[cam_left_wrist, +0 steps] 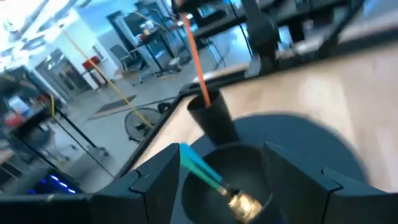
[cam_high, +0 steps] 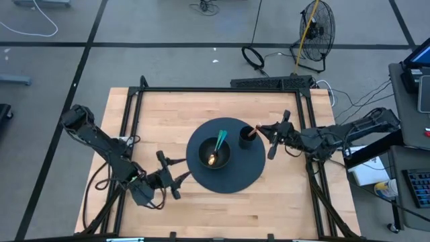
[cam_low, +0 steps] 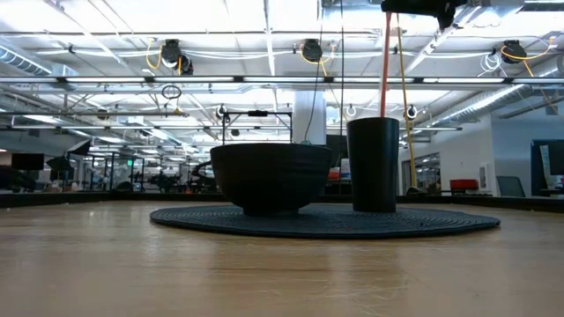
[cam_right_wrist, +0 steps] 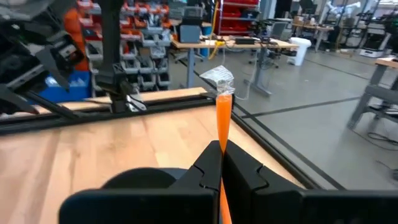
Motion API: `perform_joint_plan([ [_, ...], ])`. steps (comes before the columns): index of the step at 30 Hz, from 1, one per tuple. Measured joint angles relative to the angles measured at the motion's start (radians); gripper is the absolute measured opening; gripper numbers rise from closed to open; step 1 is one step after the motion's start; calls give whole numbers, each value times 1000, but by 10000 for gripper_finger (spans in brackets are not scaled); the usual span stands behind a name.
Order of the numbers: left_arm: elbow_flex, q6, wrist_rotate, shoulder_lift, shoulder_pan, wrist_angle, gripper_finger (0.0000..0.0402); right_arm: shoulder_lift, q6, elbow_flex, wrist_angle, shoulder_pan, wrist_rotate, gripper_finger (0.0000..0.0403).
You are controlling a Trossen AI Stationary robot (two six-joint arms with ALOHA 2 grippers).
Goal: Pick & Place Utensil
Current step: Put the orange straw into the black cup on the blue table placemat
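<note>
Wooden table (cam_high: 222, 208) carrying a round dark woven mat (cam_high: 259, 171), a dark bowl (cam_high: 216, 153) and a tall dark cup (cam_low: 373, 165). The right gripper (cam_high: 259, 130), clamped on a slender orange-handled utensil (cam_low: 385, 66), hangs directly above the cup; the utensil's long axis stands near vertical, its lower end inside the cup. The left gripper (cam_high: 176, 177), jaws wide and empty, moves beside the mat, facing a teal-handled utensil (cam_left_wrist: 205, 171) lying in the bowl.

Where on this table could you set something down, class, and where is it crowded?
Free: bare wood behind the round mat, toward the far frame, and the near strip right of the left gripper. Crowded: bowl and cup on the mat, right gripper holding the orange utensil.
</note>
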Motion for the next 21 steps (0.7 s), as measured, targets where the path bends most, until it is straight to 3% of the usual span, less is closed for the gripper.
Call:
perform_joint_plan([
  [2, 0, -10, 20, 0, 17, 53, 232, -14, -1, -30, 32, -11, -30, 0],
  [3, 2, 34, 77, -2, 32, 57, 232, -19, -1, -40, 40, -17, -44, 0],
  [9, 1, 346, 651, 0, 173, 67, 232, -56, 3, -85, 41, -43, -73, 0],
  [12, 0, 362, 786, -27, 284, 65, 232, -75, 3, -94, 45, -62, -131, 0],
  [17, 0, 339, 1162, -111, 515, 69, 232, -84, -7, -102, 42, -82, -180, 0],
  [21, 0, 279, 1319, -195, 684, 61, 232, -83, -34, -102, 40, -107, -281, 0],
])
